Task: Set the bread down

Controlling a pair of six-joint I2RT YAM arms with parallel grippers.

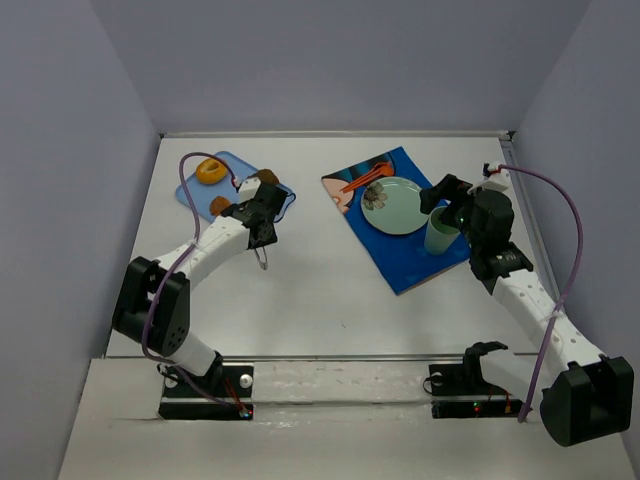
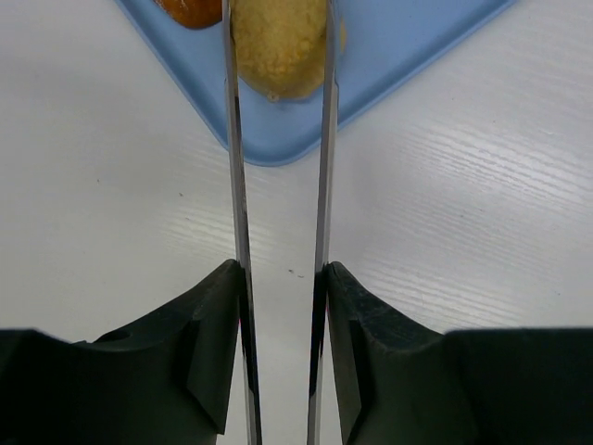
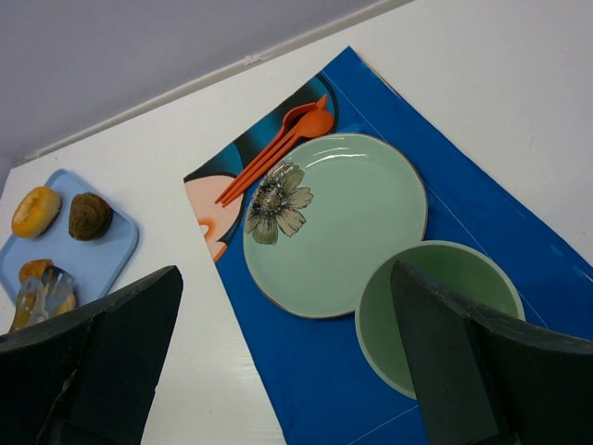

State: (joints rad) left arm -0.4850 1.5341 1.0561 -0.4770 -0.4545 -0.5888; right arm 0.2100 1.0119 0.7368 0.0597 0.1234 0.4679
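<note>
My left gripper [image 2: 283, 269] is shut on a pair of metal tongs [image 2: 237, 185]. The two blades reach forward over the corner of the blue tray [image 2: 408, 56]. A yellowish piece of bread [image 2: 278, 46] lies on the tray between the blade tips. An orange piece [image 2: 190, 11] lies beside it. In the top view the left gripper [image 1: 262, 212] is at the tray's [image 1: 235, 165] near right edge. My right gripper [image 3: 285, 278] is open and empty above the green plate [image 3: 338, 222] and green cup [image 3: 435, 315].
The plate [image 1: 395, 205] and cup [image 1: 438, 235] stand on a blue placemat [image 1: 405, 260] with orange cutlery [image 3: 278, 148]. A donut [image 1: 209, 170] and a dark brown piece [image 1: 268, 176] also lie on the tray. Grey walls enclose the white table.
</note>
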